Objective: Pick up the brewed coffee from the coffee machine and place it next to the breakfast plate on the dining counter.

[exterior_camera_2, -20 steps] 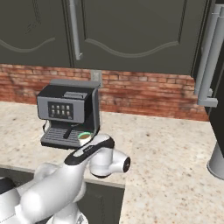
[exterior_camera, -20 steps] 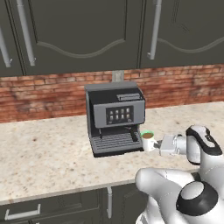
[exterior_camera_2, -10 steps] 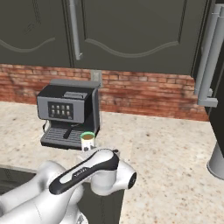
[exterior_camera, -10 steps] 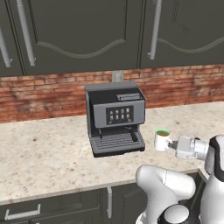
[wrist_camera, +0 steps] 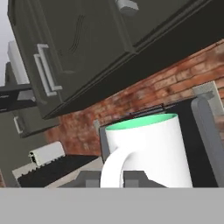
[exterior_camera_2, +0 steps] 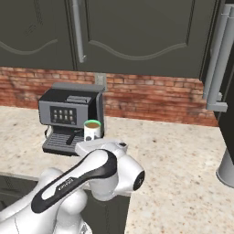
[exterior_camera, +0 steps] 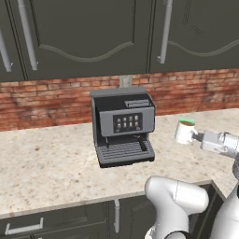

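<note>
A small white mug [exterior_camera: 185,132] with a green-tinted rim hangs in the air to the right of the coffee machine [exterior_camera: 123,126], clear of its slatted drip tray. My gripper [exterior_camera: 195,136] is shut on the mug from the right side. From the other side the mug [exterior_camera_2: 92,130] shows brown coffee, just in front of the coffee machine [exterior_camera_2: 68,119] and above my arm. Up close, the mug [wrist_camera: 151,146] stands upright with its handle turned toward the camera. The breakfast plate and the dining counter with stools are out of view.
The machine stands on a beige speckled counter [exterior_camera: 46,163] against a brick wall [exterior_camera: 42,100]. Dark upper cabinets [exterior_camera: 88,32] hang overhead. A grey cylinder [exterior_camera_2: 226,168] stands at the far right of the counter, under a tall dark unit with a long handle [exterior_camera_2: 218,59].
The mug has travelled with my gripper away from the drip tray, to the right and a little upward. My arm has swung rightward with it.
</note>
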Robot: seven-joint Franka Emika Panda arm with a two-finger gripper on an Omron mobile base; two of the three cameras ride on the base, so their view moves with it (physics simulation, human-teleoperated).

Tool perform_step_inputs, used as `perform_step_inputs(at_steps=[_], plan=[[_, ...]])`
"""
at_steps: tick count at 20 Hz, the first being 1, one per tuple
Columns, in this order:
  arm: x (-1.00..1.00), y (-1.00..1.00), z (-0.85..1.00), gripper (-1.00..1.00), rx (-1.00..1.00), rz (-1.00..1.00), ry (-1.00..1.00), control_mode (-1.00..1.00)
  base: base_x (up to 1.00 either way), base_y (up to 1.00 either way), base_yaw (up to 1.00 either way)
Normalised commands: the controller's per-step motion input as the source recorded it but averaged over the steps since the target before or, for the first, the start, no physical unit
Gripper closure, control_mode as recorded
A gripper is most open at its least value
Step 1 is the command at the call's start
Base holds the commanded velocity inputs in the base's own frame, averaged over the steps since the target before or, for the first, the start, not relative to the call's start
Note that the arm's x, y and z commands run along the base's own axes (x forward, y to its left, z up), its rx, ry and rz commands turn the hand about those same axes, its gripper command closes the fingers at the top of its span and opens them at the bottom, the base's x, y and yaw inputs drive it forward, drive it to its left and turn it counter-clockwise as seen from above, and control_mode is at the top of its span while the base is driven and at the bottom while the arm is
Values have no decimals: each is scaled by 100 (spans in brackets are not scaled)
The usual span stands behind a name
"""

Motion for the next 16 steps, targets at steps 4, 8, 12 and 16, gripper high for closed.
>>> perform_step_inputs(at_steps=[4,8,12,16], plan=[[-25,-9,91,100,1,1,0,-100,0,0,0],[-29,-25,45,100,0,6,-4,-100,0,0,0],[-27,-6,6,100,0,8,-5,-100,0,0,0],[-19,13,26,100,-9,9,-9,-100,0,0,0]])
